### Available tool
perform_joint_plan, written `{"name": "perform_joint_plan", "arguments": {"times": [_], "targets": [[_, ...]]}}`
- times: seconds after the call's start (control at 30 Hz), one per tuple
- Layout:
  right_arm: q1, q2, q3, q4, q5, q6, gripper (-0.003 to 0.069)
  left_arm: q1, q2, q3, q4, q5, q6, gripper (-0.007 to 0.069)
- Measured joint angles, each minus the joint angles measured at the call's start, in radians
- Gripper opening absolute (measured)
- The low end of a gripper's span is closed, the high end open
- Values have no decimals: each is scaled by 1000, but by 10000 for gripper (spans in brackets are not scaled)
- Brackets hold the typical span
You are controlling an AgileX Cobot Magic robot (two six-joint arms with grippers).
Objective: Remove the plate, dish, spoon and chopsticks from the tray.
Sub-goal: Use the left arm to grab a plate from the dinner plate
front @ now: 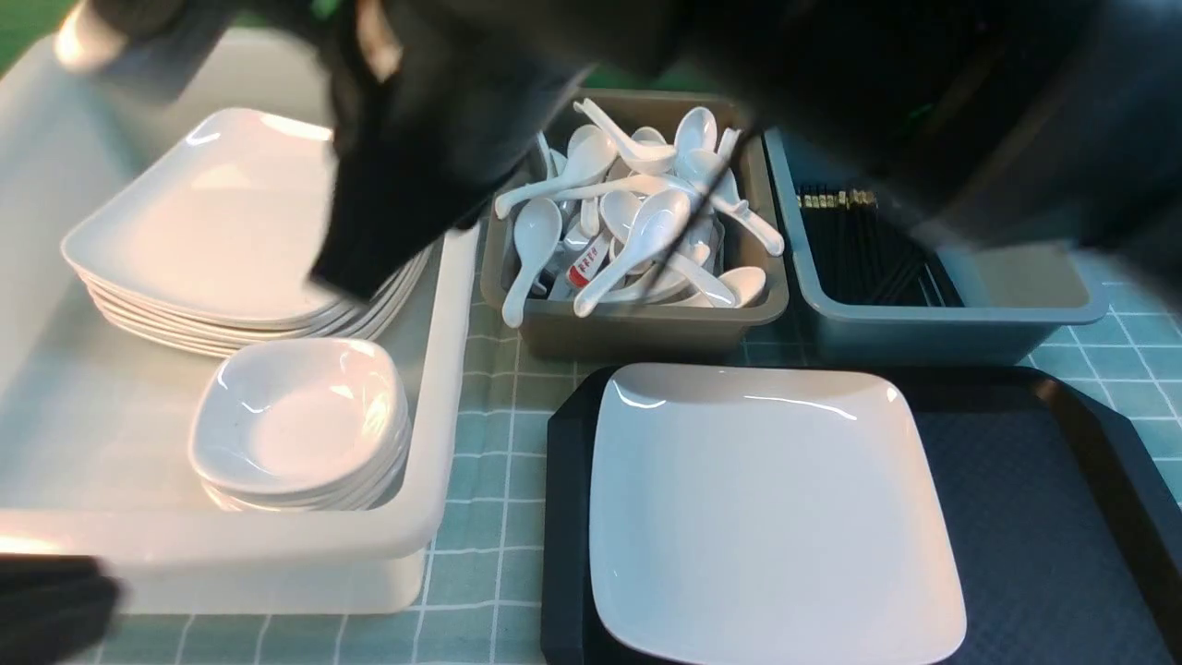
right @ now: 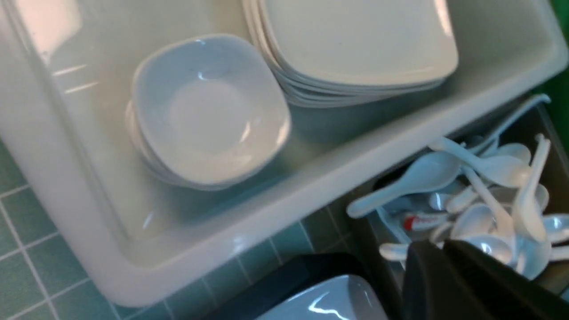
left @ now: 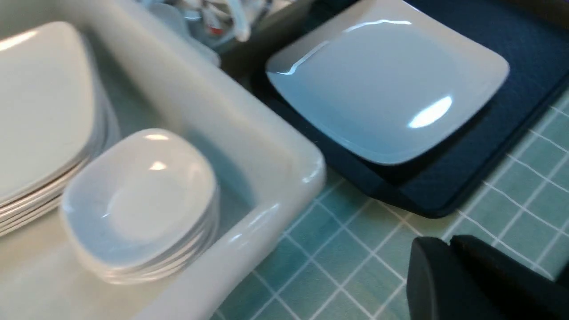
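Note:
The large white plate (front: pixel 766 517) (left: pixel 382 89) (right: pixel 324 302) lies on the left part of the black tray (front: pixel 1034 517) (left: pixel 444 186); the tray's visible right part is bare. A small white dish (front: pixel 300 420) (left: pixel 142 200) (right: pixel 209 111) tops a stack in the white tub. White spoons (front: pixel 637 222) (right: pixel 480 178) fill a grey bin, and black chopsticks (front: pixel 859 240) lie in another. My right gripper (front: pixel 342 272) (right: pixel 444 244) is almost shut and empty, high over the spoon bin's near edge. Blurred and empty, the left gripper (front: pixel 55 605) (left: pixel 449 242) is shut over the cloth by the tub's corner.
The white tub (front: pixel 443 369) at the left also holds a stack of large plates (front: pixel 222 222). The spoon bin (front: pixel 646 323) and the chopstick bin (front: pixel 951 319) stand just behind the tray. A green checked cloth (front: pixel 489 462) covers the table.

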Motion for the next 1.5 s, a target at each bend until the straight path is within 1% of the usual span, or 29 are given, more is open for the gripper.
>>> {"name": "perform_joint_plan", "arguments": {"times": [0.03,0.1,0.17,0.2,0.27,0.3,0.4,0.43,0.5,0.57,0.63,0.7,0.77,0.83,1.0,1.1,1.17,1.27,1.37,1.5], "targets": [[-7,-32,35,-1,0,17,33,-12,31,0,-29,-3,44,17],[-15,-111,112,-7,0,40,23,-33,82,0,-66,-12,99,17],[-21,-207,229,-9,0,73,22,-63,146,0,-74,-29,138,17],[-24,-328,343,-12,0,111,22,-98,201,0,-61,-52,165,17],[-25,-487,520,-21,0,186,22,-157,291,0,-39,-90,183,17],[-26,-514,535,-21,0,193,22,-168,308,0,-36,-102,191,17],[-26,-729,795,-29,0,309,22,-295,474,-6,-24,-197,254,17],[-26,-794,874,-28,0,347,22,-334,544,-15,-6,-224,268,17],[-26,-915,1008,-28,0,421,22,-423,678,-49,70,-264,284,17],[-26,-1011,1098,-27,0,469,22,-487,814,-83,166,-286,293,19],[-27,-1102,1166,-24,0,510,22,-525,929,-112,260,-320,296,37],[-27,-1180,1208,-24,0,532,22,-533,1007,-123,333,-370,297,79],[-27,-1223,1226,-24,0,542,22,-534,1047,-126,377,-399,298,127],[-27,-1276,1231,-24,0,546,22,-533,1087,-129,414,-432,306,222],[-27,-1332,1233,-24,0,546,22,-533,1127,-129,424,-489,370,391],[-27,-1342,1235,-24,0,546,22,-533,1150,-129,436,-542,395,455],[-27,-1343,1237,-24,0,544,22,-533,1165,-129,449,-572,403,475],[-27,-1343,1240,-24,0,540,24,-533,1198,-130,481,-583,406,477],[-27,-1343,1243,-24,0,540,29,-533,1233,-130,535,-576,392,451],[-27,-1343,1247,-18,0,539,33,-534,1253,-138,626,-582,340,419]]}}
